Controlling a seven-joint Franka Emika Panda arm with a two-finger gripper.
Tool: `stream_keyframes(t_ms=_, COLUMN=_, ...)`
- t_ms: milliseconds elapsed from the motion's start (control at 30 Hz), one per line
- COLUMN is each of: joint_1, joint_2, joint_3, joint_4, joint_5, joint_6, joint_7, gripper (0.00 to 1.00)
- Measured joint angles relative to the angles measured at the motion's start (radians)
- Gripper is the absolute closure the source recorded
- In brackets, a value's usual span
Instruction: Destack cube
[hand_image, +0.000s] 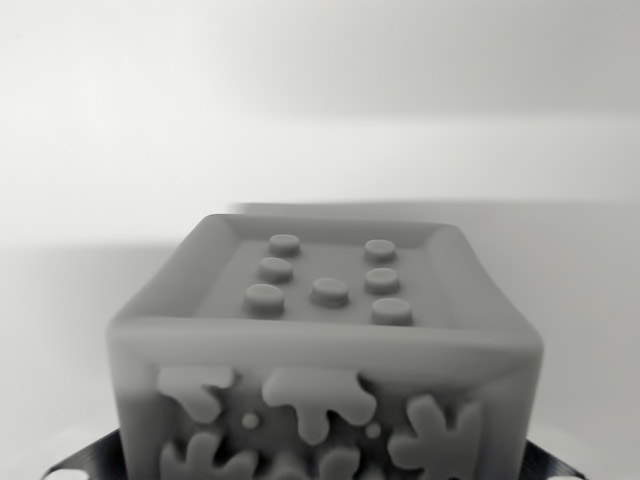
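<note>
Filling the lower middle of the wrist view, a grey cube (325, 345) sits close to the camera against a pale, blurred surface (320, 120). Its recessed top face carries seven round studs (329, 291); the front face shows raised splat shapes (315, 400). Dark gripper parts peek beside its base, their opening impossible to judge.

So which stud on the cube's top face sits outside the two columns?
The lone middle stud on the cube, toward the near edge; the other six line up three per side.
</note>
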Motion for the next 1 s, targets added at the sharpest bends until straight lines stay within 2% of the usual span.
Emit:
stream_keyframes(t_ms=300, joint_1=-0.005, joint_2=0.021, joint_3=0.005, joint_4=0.007, joint_5=0.0, joint_6=0.016, joint_7=0.0, gripper=1.0)
stream_keyframes(t_ms=333, joint_1=-0.005, joint_2=0.021, joint_3=0.005, joint_4=0.007, joint_5=0.0, joint_6=0.017, joint_7=0.0, gripper=0.0)
stream_keyframes(t_ms=1000, joint_1=-0.006, joint_2=0.021, joint_3=0.006, joint_4=0.007, joint_5=0.0, joint_6=0.017, joint_7=0.0, gripper=0.0)
